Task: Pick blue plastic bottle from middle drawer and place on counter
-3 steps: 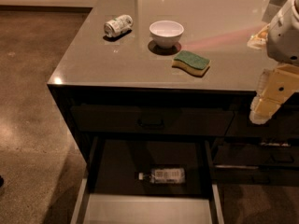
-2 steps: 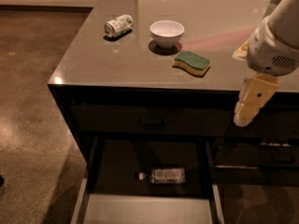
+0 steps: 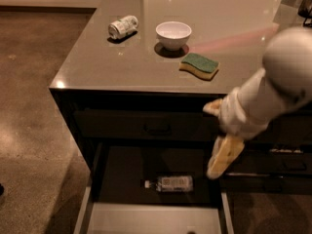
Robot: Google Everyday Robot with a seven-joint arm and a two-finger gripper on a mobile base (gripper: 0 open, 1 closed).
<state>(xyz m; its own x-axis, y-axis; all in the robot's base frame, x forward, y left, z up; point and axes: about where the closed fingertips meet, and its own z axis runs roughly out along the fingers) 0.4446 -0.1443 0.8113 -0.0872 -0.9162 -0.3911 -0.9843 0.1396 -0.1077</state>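
1. One tool (image 3: pixel 222 160), pale yellow, pointing down at the end of a thick white arm (image 3: pixel 273 82); hanging in front of the dark cabinet, over the right side of the open middle drawer (image 3: pixel 151 219). Open.
2. Just left of the tool tip and a little lower, the blue plastic bottle (image 3: pixel 170 183); lying on its side on the dark drawer floor, cap to the left, label up, near the tool but not touching it.
3. Around the bottle, dark inner walls and floor of the drawer, pulled out toward the camera, with pale grey front panel at the bottom edge.
4. Above it, a closed upper drawer (image 3: pixel 157 128) with dark front and black handle.
5. Higher, the glossy grey-brown tabletop (image 3: pixel 122 62), carrying three things well apart from each other: a dented silver-white can (image 3: pixel 123 27) on its side at the back left, a white bowl (image 3: pixel 173 34) upright near the middle, a green and yellow sponge (image 3: pixel 199 65) lying flat to the right of the bowl.
6. At the left, brown polished floor (image 3: pixel 34 106).
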